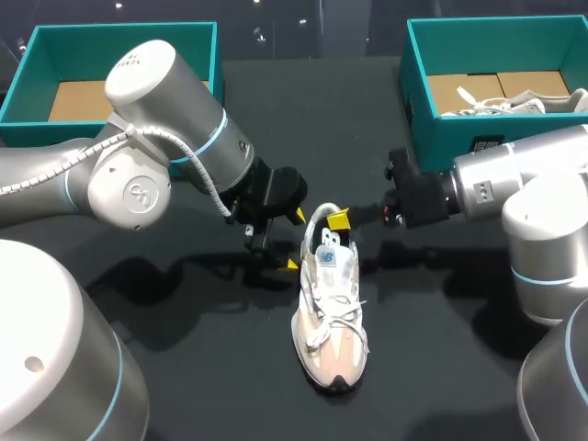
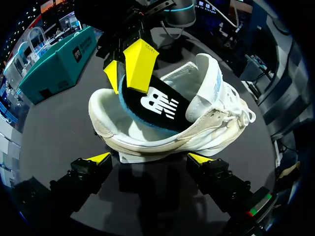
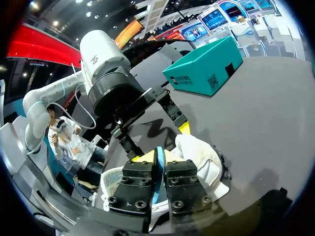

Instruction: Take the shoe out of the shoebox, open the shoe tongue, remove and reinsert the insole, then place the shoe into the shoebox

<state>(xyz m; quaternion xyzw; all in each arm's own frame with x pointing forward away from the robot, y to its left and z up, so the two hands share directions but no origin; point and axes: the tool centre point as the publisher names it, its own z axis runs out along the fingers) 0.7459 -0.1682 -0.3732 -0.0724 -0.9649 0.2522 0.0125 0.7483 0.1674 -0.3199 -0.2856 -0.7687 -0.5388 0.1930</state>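
Guide the insole [image 2: 157, 105], pinched in the right gripper [image 2: 126, 84], in line with the shoe [image 1: 329, 312]; the wide-open, empty left gripper [image 2: 149, 158] should brace it.

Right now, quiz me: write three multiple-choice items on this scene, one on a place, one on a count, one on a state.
1. Where is the shoe being worked on?
A) lifted in the air
B) on the table
C) atop an arm

2. How many teal shoeboxes stand there?
A) two
B) one
C) four

3. What state is the right hand in?
A) open
B) shut on a lace
C) shut on the insole

Key:
1 B, its sole rests on the dark top.
2 A, one box sits at each far corner.
3 C, the yellow tips pinch the insole's heel end from both sides.
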